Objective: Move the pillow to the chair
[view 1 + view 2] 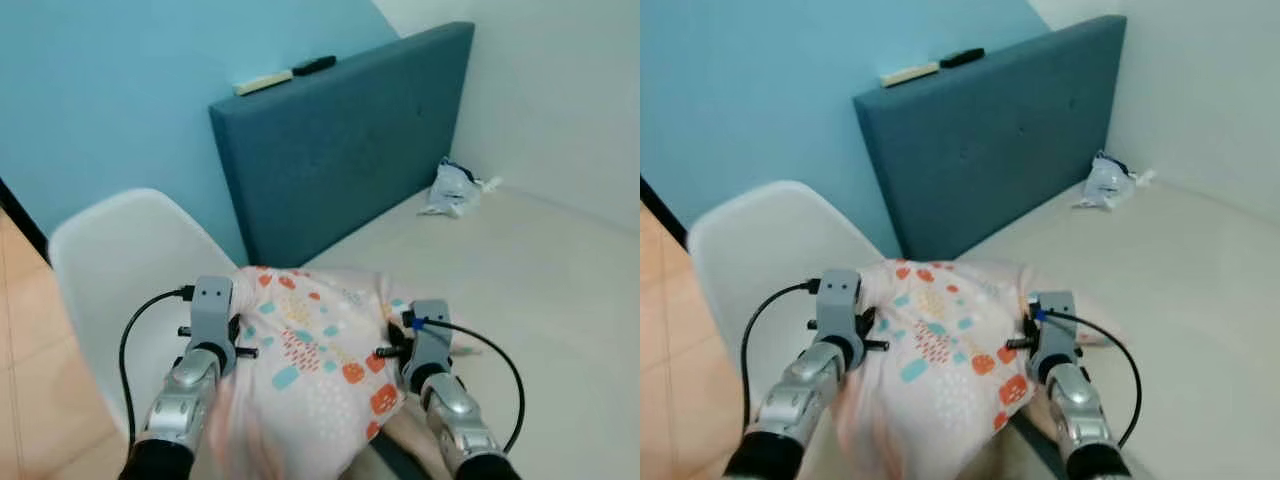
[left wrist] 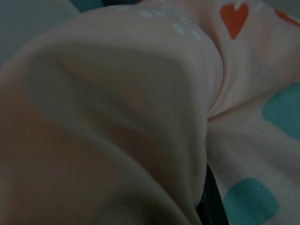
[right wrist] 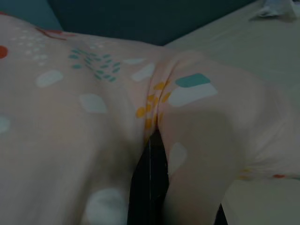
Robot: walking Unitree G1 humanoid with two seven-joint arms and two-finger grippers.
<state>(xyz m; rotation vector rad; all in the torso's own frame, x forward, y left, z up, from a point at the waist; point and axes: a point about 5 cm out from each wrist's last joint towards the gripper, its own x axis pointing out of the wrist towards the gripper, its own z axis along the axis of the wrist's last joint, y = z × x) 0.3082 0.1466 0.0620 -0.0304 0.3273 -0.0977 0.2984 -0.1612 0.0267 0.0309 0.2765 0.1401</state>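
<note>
You have the pillow (image 1: 310,370) squeezed between both arms, held low in front of the robot, partly over the edge of the bed (image 1: 520,290) and just at 3 o'clock of the white chair (image 1: 120,260). The left end effector (image 1: 232,345) presses into the pillow's side at 9 o'clock and the right end effector (image 1: 395,345) into its side at 3 o'clock. Both sets of dark fingers show at the pillow's edges in the head views, each pinching cloth.

Expect the pillow to handle as light, soft and floppy — it bulges and folds where the arms press, and the smooth cotton-like cover could slide. Judging by that, a hold on both flanks near the middle looks safest; a corner pinch would let it sag.

The right wrist view gives a closer look: one dark finger (image 3: 150,187) buried in a crease of the cover, cloth bunched on both sides of it. The left wrist view shows a thick fold of pale cloth pressed right up to the lens. The head views give you the chair seat at 9 o'clock, the blue headboard (image 1: 350,140) at 12 o'clock and a crumpled bag (image 1: 455,188) on the bed at 2 o'clock.
</note>
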